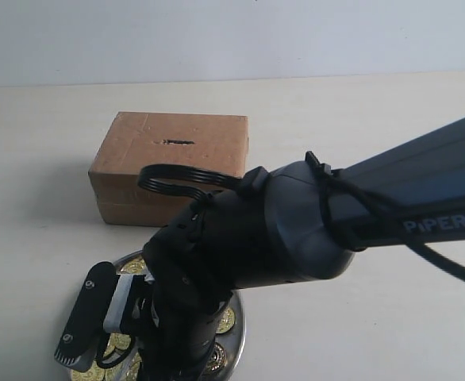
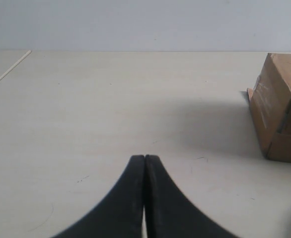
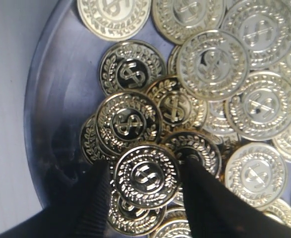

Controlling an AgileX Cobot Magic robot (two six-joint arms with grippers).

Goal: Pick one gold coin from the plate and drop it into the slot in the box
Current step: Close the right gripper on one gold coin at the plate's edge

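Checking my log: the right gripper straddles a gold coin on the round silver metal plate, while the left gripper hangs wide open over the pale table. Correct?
Only the left gripper is wrong: the left wrist view shows it shut, fingers touching, over the pale table. The rest stands.

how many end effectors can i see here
2. The left end effector is shut, above the table near the box. The right end effector is open inside the plate, its fingers either side of one gold coin.
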